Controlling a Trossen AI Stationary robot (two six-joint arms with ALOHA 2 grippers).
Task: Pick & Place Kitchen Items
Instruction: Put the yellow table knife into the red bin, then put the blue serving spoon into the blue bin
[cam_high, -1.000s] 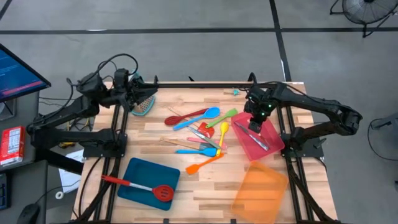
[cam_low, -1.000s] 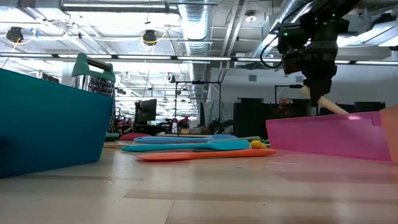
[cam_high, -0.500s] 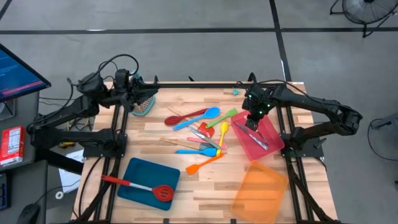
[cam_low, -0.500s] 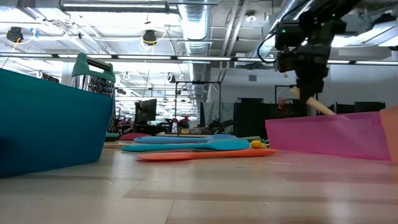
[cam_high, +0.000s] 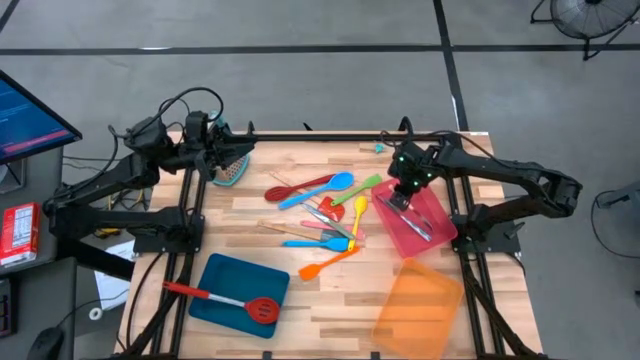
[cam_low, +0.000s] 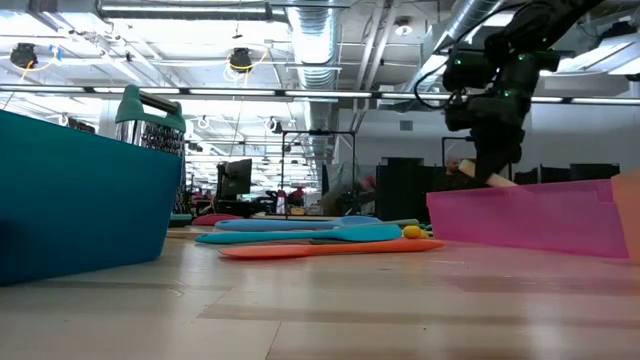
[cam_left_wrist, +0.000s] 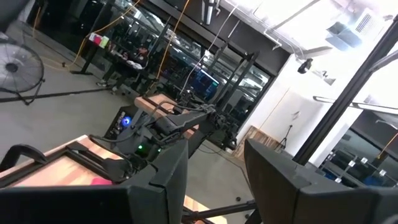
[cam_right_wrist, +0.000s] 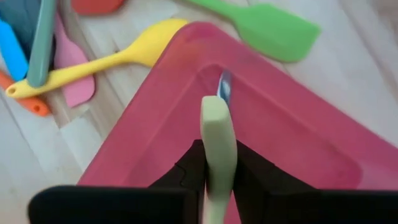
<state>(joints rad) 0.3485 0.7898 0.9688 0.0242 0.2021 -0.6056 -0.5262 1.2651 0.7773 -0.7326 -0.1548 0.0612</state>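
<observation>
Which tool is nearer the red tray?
Right. The right tool hangs over the red tray, gripping a pale utensil. The left tool sits across the table by the grater.

the pale utensil (cam_right_wrist: 217, 134) runs off the frame edge, its far end hidden between the right end effector (cam_right_wrist: 214, 165) fingers.

The flat red plastic tray (cam_high: 418, 222) serves as landmark. Toward the table's middle, just beside it, a tangle of slim coloured spoons and spatulas (cam_high: 325, 215) blocks the wood. The right gripper (cam_high: 397, 196) with its pale utensil (cam_right_wrist: 217, 140) occupies the tray's corner nearest that tangle. At the tray's near side the orange tray (cam_high: 418, 306) stands close. Bare tabletop (cam_high: 300, 305) lies between the orange tray and the blue tray (cam_high: 228, 287).
</observation>
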